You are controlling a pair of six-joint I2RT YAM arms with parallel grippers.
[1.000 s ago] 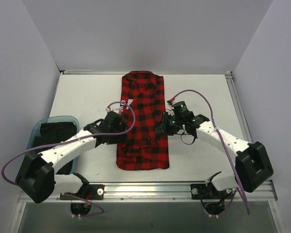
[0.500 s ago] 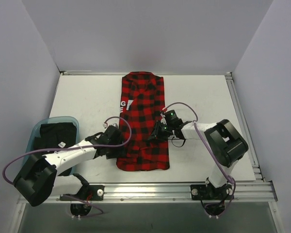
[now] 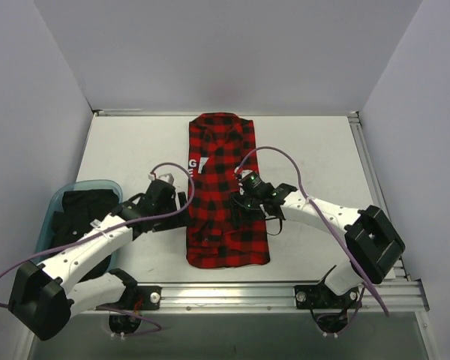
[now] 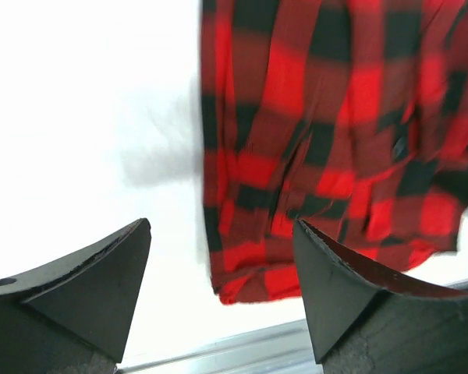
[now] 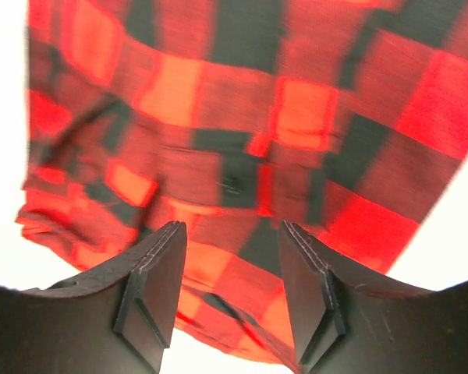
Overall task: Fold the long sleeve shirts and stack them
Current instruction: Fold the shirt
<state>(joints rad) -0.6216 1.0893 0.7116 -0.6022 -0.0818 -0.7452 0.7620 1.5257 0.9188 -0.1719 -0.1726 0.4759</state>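
A red-and-black check long sleeve shirt [image 3: 223, 187] lies folded into a long strip down the middle of the table, collar at the far end, white lettering at its left edge. My left gripper [image 3: 181, 217] is open beside the shirt's left edge; its wrist view shows the shirt's near left corner [image 4: 242, 284] between the open fingers. My right gripper [image 3: 236, 204] is open over the middle of the shirt; its wrist view shows wrinkled fabric [image 5: 234, 187] between the fingers, which hold nothing.
A teal bin [image 3: 67, 210] with dark clothing stands at the left, under my left arm. The table's metal front rail [image 3: 225, 289] runs just beyond the shirt's near edge. White table surface [image 3: 315, 150] lies on both sides of the shirt.
My right gripper has moved left from the shirt's right edge onto its middle. My left gripper has moved a little up along the left edge. The shirt's near end has shifted slightly right.
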